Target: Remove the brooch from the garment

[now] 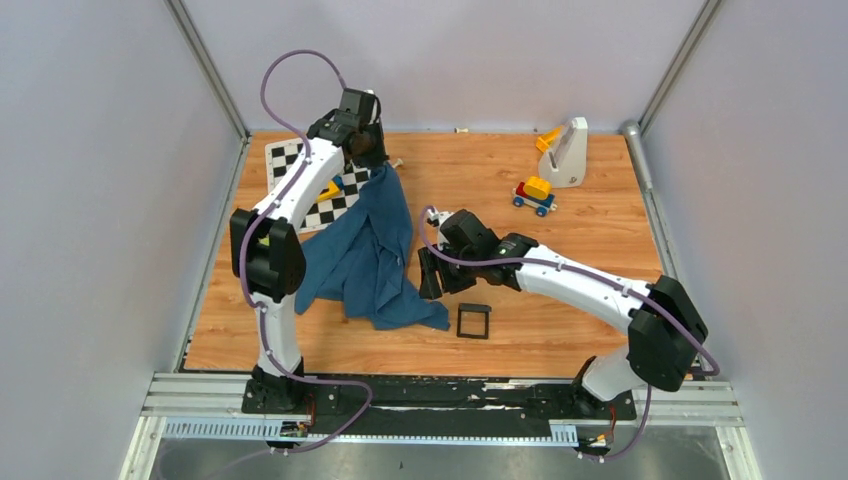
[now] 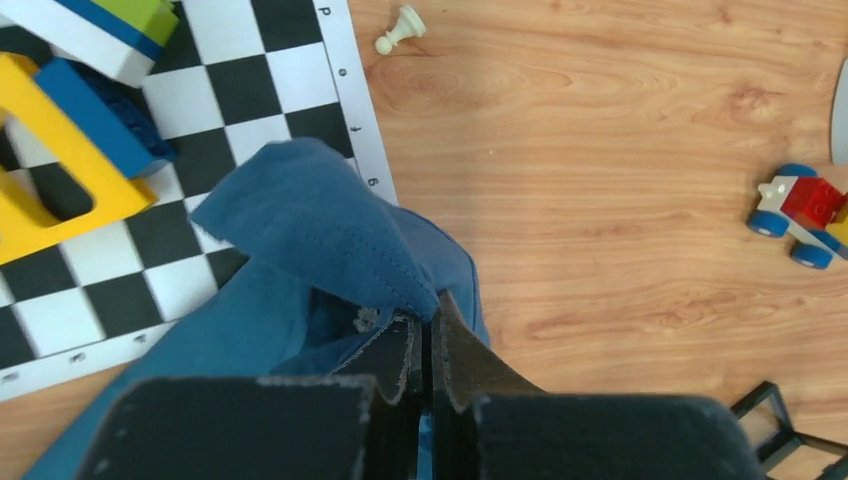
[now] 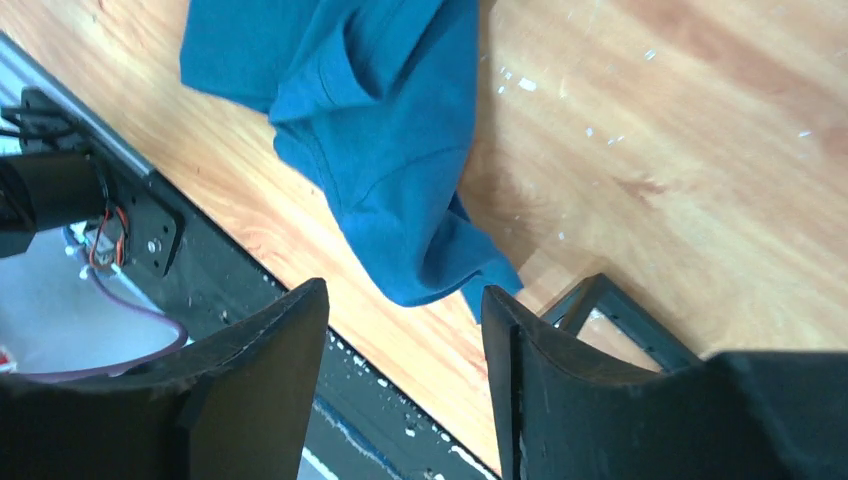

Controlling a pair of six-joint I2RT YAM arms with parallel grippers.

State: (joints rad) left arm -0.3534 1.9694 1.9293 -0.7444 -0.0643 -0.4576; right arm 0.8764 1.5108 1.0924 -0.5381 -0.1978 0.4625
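Observation:
The garment [image 1: 372, 250] is a dark teal-blue cloth, pulled up at its far end and trailing toward the near side of the table. My left gripper [image 1: 372, 155] is shut on a fold at its top edge. In the left wrist view the closed gripper [image 2: 428, 322] pinches a stitched hem of the garment [image 2: 320, 225]. The brooch [image 2: 366, 319], a tiny pale silvery speck, sits on the cloth just left of the fingertips. My right gripper [image 1: 430, 272] is open and empty beside the cloth's right edge. In the right wrist view this gripper [image 3: 400, 300] hovers above the garment's lower corner [image 3: 380, 130].
A black square frame [image 1: 473, 320] lies just right of the cloth's near corner; it also shows in the right wrist view [image 3: 620, 320]. A chequered board [image 1: 290, 160] with coloured blocks [image 1: 330, 188] lies far left. A pale pawn [image 2: 398, 28], a toy car [image 1: 535, 195] and a white stand [image 1: 568, 152] are at the back.

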